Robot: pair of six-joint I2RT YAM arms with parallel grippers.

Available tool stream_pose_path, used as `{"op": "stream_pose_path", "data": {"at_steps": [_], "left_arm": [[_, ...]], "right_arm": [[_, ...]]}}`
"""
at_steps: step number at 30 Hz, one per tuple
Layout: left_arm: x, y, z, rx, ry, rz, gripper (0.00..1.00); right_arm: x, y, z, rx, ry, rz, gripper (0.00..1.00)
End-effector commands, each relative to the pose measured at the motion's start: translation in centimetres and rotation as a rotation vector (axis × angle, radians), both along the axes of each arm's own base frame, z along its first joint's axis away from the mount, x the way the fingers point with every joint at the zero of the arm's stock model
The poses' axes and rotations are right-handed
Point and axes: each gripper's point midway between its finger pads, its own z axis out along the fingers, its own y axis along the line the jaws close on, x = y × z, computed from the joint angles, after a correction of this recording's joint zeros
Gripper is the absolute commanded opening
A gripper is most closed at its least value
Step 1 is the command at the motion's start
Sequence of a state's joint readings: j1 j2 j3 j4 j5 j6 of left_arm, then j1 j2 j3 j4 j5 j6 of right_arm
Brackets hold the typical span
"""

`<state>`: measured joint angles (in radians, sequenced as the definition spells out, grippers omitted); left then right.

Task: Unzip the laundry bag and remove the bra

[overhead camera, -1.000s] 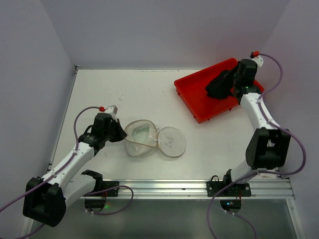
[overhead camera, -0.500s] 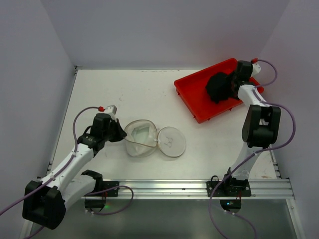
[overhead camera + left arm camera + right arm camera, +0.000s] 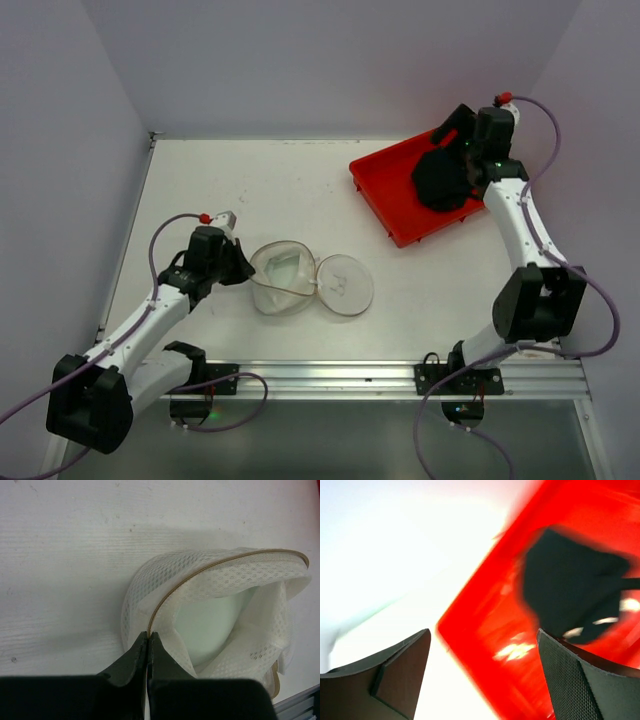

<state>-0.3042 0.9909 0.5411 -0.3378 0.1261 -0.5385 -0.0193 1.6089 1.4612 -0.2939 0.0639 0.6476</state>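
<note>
Laundry bag (image 3: 285,280) lay open on the table (image 3: 250,190): light, floppy mesh, stiff only at its wire rim. Left gripper (image 3: 148,645) pinched shut on that rim, probably the surest hold. Bra (image 3: 440,180), limp black cloth, lay in the red tray (image 3: 385,185); right gripper (image 3: 484,632) spread wide above it.

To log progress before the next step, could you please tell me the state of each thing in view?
White mesh drum-shaped laundry bag: unzipped, round end folded out flat on the table.
Black bra: out of the bag, lying in the tray.
Red plastic tray: holding the bra.
Left gripper: jaws shut on the bag's rim.
Right gripper: jaws open, over the tray.
</note>
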Motion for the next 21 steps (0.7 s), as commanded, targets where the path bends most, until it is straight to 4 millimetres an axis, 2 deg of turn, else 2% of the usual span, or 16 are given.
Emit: {"op": "stream_pose_path", "data": {"at_steps": [1,3,4,5,6,8,9,11,12,13,14,15,16,17,20,21], "left_arm": [[1.8,-0.8,2.4,-0.020,-0.077,-0.021,0.00],[1.8,-0.9,2.6,-0.021,-0.074,-0.029,0.00],[1.8,-0.9,2.7,-0.021,-0.074,-0.029,0.00],[1.8,-0.9,2.9,-0.021,-0.079,-0.028,0.00],[1.9,-0.8,3.2,-0.021,-0.087,-0.027,0.00],[1.9,-0.7,3.3,-0.016,-0.094,-0.027,0.00],[1.8,-0.5,3.4,-0.009,-0.098,-0.021,0.00],[1.8,-0.4,3.5,-0.005,-0.097,-0.014,0.00],[1.6,-0.4,3.4,-0.008,-0.093,-0.014,0.00],[1.6,-0.5,3.4,-0.012,-0.091,-0.017,0.00],[1.4,-0.5,3.3,-0.015,-0.087,-0.017,0.00],[1.2,-0.5,3.4,-0.019,-0.085,-0.019,0.00],[1.1,-0.5,3.4,-0.019,-0.084,-0.019,0.00],[1.0,-0.4,3.4,-0.015,-0.084,-0.020,0.00],[0.7,-0.1,3.5,-0.004,-0.087,-0.012,0.00],[0.6,0.0,3.6,-0.006,-0.089,-0.013,0.00]], "right_arm": [[-5.8,11.1,2.9,-0.038,-0.036,0.415,0.88],[-8.5,15.3,2.5,-0.029,-0.034,0.559,0.86],[-10.9,19.1,3.1,-0.027,-0.054,0.670,0.85],[-12.2,20.9,3.0,-0.025,-0.051,0.726,0.84],[-14.6,24.3,2.4,-0.022,-0.046,0.831,0.82],[-17.0,27.6,1.6,-0.012,-0.031,0.935,0.81],[-19.1,30.2,1.0,-0.007,-0.027,1.018,0.80],[-20.8,33.0,-0.7,0.005,0.003,1.102,0.79],[-22.5,35.2,-0.9,-0.004,-0.002,1.167,0.78],[-23.0,36.2,-1.5,-0.036,0.002,1.196,0.78],[-23.1,37.3,-3.3,-0.070,0.038,1.212,0.77],[-23.9,38.7,-3.6,-0.100,0.033,1.240,0.77],[-24.0,39.3,-4.3,-0.129,0.036,1.252,0.77],[-23.7,40.0,-6.1,-0.149,0.068,1.251,0.77],[-23.1,41.3,-8.3,-0.159,0.087,1.248,0.74],[-22.7,41.7,-10.0,-0.174,0.122,1.244,0.73]]}}
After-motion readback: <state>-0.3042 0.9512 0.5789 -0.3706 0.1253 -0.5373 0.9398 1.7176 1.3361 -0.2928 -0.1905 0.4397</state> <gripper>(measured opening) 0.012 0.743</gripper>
